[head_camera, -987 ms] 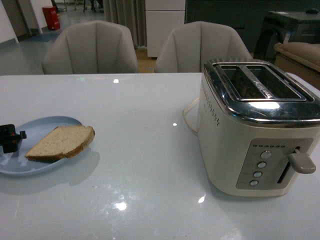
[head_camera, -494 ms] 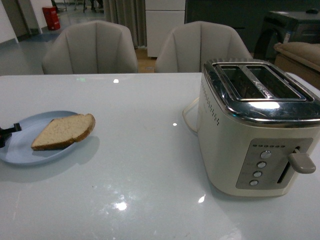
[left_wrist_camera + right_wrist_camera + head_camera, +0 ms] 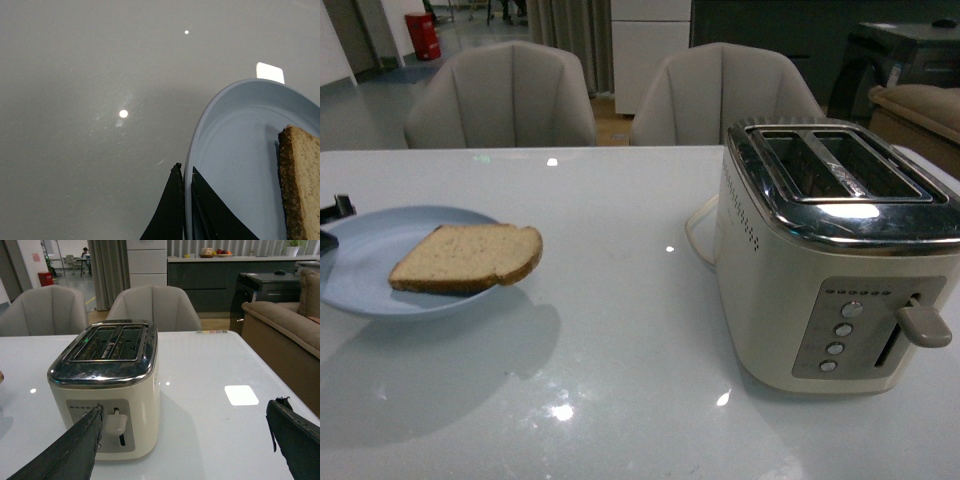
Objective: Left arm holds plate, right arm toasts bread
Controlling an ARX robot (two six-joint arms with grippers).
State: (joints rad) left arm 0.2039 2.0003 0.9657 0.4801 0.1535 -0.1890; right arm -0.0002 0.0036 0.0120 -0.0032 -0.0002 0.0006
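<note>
**Ana:** How far along is this?

**Ben:** Early, I'd say. The holding half looks done. The left gripper (image 3: 186,172) is pinched narrow on the rim of the plate (image 3: 235,150), one finger outside the rim and one inside.

**Ana:** Where is the plate?

**Ben:** By the left edge of the table (image 3: 620,400). A broad shadow spreads under it, so I judge it is lifted clear of the surface.

**Ana:** And the bread?

**Ben:** The bread (image 3: 468,258) lies flat on the plate. Its rounded end pokes past the rim on the side nearest the toaster (image 3: 830,250).

**Ana:** So nothing is toasted.

**Ben:** No. Both slots (image 3: 830,165) are empty and the lever (image 3: 923,325) sits at the top of its track. The toaster stands near the right edge, well apart from the plate.

**Ana:** What about the right gripper?

**Ben:** The right gripper (image 3: 185,407) is spread wide and carries nothing. It faces the lever side of the toaster and is nowhere near the bread.

**Ana:** What's left, then?

**Ben:** The whole toasting part, I think. The bread has to be picked off the plate and dropped into a slot, and then the lever pushed down.
</note>
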